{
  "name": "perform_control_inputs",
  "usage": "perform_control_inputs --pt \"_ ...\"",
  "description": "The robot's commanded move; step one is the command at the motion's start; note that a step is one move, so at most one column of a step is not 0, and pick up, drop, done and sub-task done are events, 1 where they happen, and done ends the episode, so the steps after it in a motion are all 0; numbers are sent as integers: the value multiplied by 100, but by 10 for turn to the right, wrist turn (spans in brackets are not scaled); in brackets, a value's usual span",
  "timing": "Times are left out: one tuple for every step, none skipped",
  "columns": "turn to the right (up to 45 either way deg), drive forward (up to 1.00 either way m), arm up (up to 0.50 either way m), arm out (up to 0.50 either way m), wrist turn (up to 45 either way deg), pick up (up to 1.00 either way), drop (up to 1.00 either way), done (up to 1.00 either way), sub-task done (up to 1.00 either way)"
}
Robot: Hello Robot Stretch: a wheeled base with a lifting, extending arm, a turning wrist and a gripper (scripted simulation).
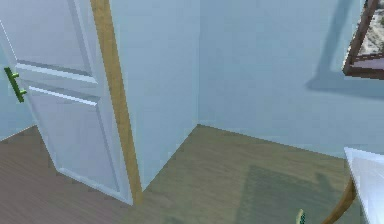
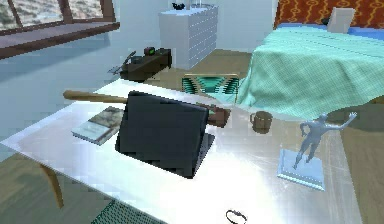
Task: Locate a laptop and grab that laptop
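Note:
A dark laptop [image 2: 165,135] stands open on the pale glossy table [image 2: 250,175] in the arm side view, left of the middle, with the back of its lid turned toward me. A wooden baseball bat [image 2: 100,97] lies on the table behind it, running from the left to just past the laptop's top edge.
On the table lie a book [image 2: 98,127], a brown mug [image 2: 261,123] and a grey statuette [image 2: 308,148]. Beyond are a teal-covered bed [image 2: 320,70], a white dresser [image 2: 190,35] and a striped chair [image 2: 212,85]. Ahead stand a white door [image 1: 60,90], a wall corner and the table's corner [image 1: 368,170].

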Motion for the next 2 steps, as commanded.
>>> perform_control_inputs --pt "0 0 50 0 0 0 0 0 0" --pt "0 0 30 0 0 0 0 0 0"
